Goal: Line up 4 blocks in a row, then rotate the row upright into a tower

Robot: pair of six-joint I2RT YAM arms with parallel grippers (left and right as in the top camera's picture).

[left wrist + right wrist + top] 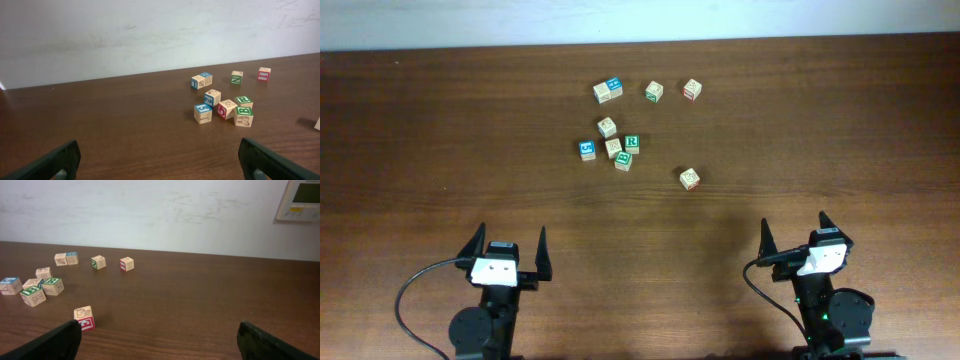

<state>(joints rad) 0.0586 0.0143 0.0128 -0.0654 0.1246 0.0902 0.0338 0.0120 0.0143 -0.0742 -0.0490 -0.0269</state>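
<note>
Gaping wide and gripping nothing: left gripper (511, 232) and right gripper (793, 222), both well nearer the robot than the green "R" block (632, 142). Just beside that block, on its near-left corner: second green block (623, 160). Directly left of it: red-orange block (614, 148). Beyond and left: tan-topped block (607, 127). Farther left: blue block (587, 150).

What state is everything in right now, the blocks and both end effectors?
left end effector: open, empty
right end effector: open, empty
five-block cluster: resting flat, loosely bunched
back pair of blocks: resting flat, side by side
green-printed back block: resting flat, alone
red-printed back block: resting flat, alone
lone near block: resting flat, alone
</note>
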